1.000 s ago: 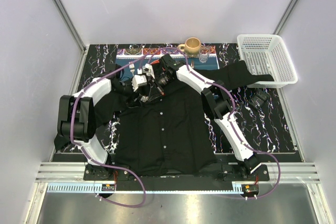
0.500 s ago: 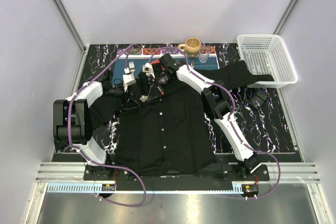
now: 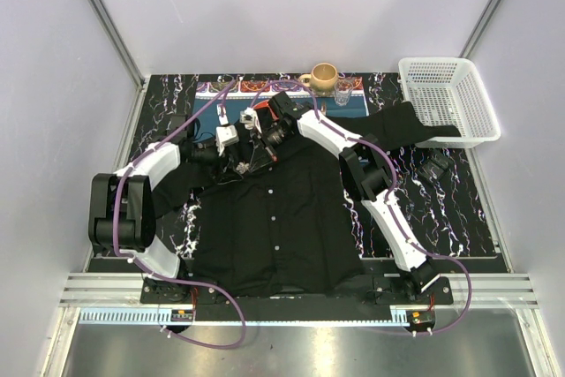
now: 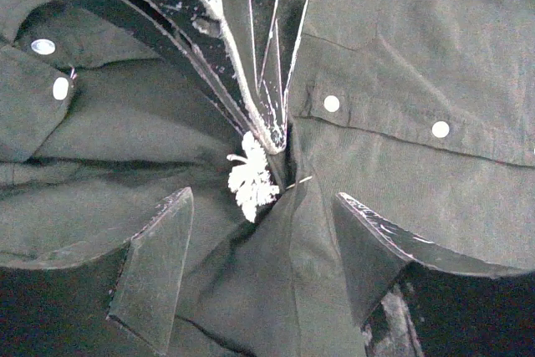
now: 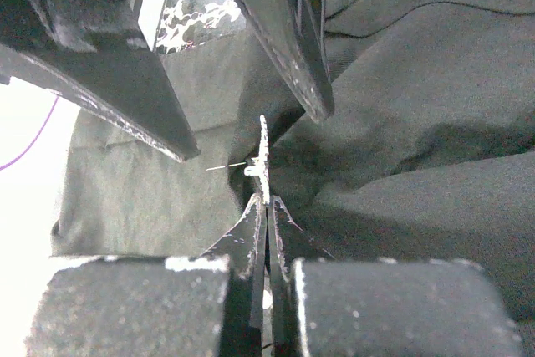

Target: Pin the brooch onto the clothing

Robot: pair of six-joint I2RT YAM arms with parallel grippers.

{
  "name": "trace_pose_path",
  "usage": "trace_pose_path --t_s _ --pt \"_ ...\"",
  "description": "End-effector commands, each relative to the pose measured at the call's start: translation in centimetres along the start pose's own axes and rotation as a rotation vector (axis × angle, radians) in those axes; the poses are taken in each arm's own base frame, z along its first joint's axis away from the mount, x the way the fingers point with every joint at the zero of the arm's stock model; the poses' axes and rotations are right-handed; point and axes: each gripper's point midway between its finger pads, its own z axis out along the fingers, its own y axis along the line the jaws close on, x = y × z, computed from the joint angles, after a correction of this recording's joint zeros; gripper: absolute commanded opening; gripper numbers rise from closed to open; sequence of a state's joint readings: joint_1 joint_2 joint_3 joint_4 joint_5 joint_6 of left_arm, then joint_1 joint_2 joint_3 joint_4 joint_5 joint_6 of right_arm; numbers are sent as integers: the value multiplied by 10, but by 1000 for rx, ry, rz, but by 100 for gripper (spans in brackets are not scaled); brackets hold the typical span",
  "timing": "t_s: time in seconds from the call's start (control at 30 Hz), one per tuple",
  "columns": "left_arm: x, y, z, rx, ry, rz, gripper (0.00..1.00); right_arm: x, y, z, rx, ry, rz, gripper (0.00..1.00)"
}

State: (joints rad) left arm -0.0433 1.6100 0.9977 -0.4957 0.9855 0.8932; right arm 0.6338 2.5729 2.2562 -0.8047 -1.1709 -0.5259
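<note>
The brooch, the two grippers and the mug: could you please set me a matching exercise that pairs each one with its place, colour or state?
Column one
1. brooch
2. left gripper
3. right gripper
4. mug

Column two
A. open, one finger on each side of the brooch
B. shut on the brooch
C. at the far side, beside a glass
D. whitish, with a thin pin showing

Pairs: 1-D, 2-A, 3-B, 4-C
</note>
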Motion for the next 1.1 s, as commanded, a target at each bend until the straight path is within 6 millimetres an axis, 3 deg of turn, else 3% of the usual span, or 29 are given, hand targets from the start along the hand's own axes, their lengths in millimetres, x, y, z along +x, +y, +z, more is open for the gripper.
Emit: trace_pose_path --t_s 0.0,0.4,0.87,1.07 --pt "-8 14 5 -42 -3 28 70 -44 33 -17 -25 -61 -104 0" --pt "-5 20 8 -51 4 -7 59 -49 34 -18 -35 -72 -81 0" --pt "-5 22 9 -44 9 -12 72 -52 33 -16 -41 -80 -56 0" --pt "-8 26 7 -59 4 -28 61 -52 32 -17 -33 -79 -60 0"
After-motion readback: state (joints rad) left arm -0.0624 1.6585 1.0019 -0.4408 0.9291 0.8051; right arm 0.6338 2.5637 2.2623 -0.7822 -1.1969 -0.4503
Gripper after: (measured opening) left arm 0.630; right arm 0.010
